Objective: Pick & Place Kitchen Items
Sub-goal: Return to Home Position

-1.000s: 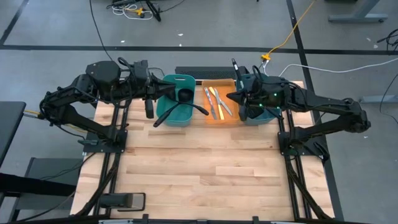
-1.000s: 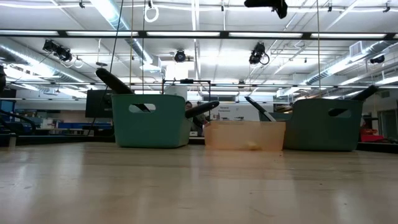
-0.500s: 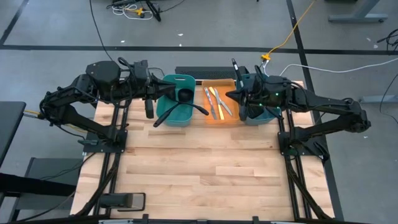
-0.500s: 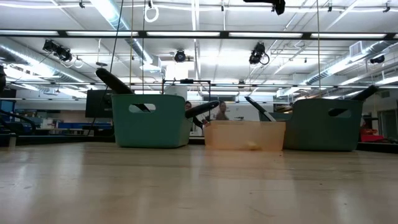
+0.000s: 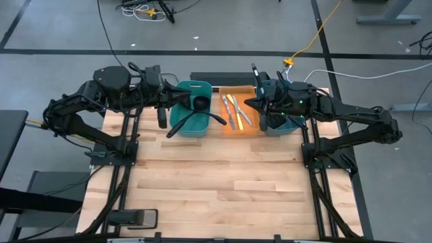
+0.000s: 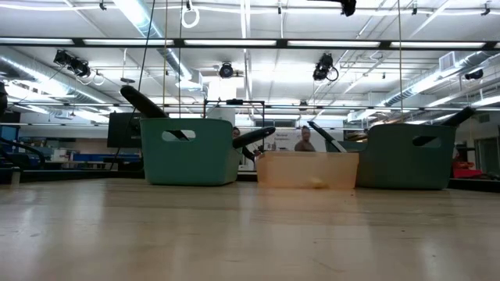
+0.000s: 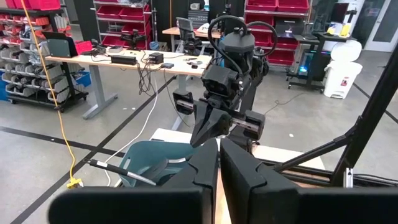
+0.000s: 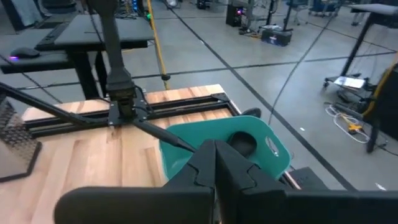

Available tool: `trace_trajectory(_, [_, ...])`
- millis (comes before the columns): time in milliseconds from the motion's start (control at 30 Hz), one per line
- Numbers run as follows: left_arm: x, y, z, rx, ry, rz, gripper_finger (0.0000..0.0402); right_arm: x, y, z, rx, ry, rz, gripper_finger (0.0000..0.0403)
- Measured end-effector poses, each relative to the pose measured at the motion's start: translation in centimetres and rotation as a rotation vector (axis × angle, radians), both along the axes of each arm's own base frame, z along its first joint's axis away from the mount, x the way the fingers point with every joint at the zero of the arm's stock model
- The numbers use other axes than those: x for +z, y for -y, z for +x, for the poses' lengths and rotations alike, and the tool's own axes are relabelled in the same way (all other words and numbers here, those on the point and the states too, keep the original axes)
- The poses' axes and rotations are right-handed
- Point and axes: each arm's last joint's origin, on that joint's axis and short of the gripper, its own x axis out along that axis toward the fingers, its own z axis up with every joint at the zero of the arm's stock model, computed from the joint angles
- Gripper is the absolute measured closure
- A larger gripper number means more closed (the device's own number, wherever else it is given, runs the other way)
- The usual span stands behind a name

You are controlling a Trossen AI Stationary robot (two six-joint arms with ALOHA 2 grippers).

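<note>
Orange tray (image 5: 254,128) between the two bins holds the pale-handled knives (image 5: 233,111) side by side, and the black ladles sit in the left teal bin (image 5: 196,83) and the spatulas in the right one. By the look of it the sorting is done, and your remaining job is to bring both arms back to rest. Watch the handles: several black ones jut past the left bin's rim toward the table and toward the tray, and a slim utensil (image 5: 255,73) stands up out of the right teal bin (image 5: 290,125). Your left gripper (image 5: 177,90) hangs empty, fingers pressed together, over the left bin's rim on the side away from the tray. Your right gripper (image 5: 250,103), likewise closed on nothing, hovers over the border of tray and right bin, just beside the knives as seen from above. The table-level view shows neither gripper down at bin height, so both seem to ride well above the utensils. If an arm dips or swings sideways while pulling back, a finger or wrist could hook a protruding handle, flick that utensil out, or drag a light bin. Lift before you retract.
</note>
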Motion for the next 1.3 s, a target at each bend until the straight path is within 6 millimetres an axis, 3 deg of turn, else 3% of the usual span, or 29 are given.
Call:
trace_trajectory(133, [0.0, 0.0, 0.0, 0.0, 0.0, 0.0, 0.0381, -1.1, -0.1, 0.3, 0.041, 0.027, 0.024, 0.0401])
trace_trajectory(467, [0.0, 0.0, 0.0, 0.0, 0.0, 0.0, 0.0377, -9.2, -2.1, -0.9, 0.148, 0.088, 0.047, 0.0402])
trace_trajectory(700, [0.0, 0.0, 0.0, 0.0, 0.0, 0.0, 0.0381, -14.3, -4.2, -3.9, 0.349, 0.128, -0.1, 0.0399])
trace_trajectory(967, [0.0, 0.0, 0.0, 0.0, 0.0, 0.0, 0.0377, -20.1, -4.3, -8.3, 0.367, 0.079, -0.138, 0.0401])
trace_trajectory(1167, [0.0, 0.0, 0.0, 0.0, 0.0, 0.0, 0.0379, -22.5, -4.2, -10.4, 0.364, 0.125, -0.128, 0.0399])
trace_trajectory(1300, [0.0, 0.0, 0.0, 0.0, 0.0, 0.0, 0.0379, -23.0, -4.2, -11.3, 0.372, 0.169, -0.125, 0.0399])
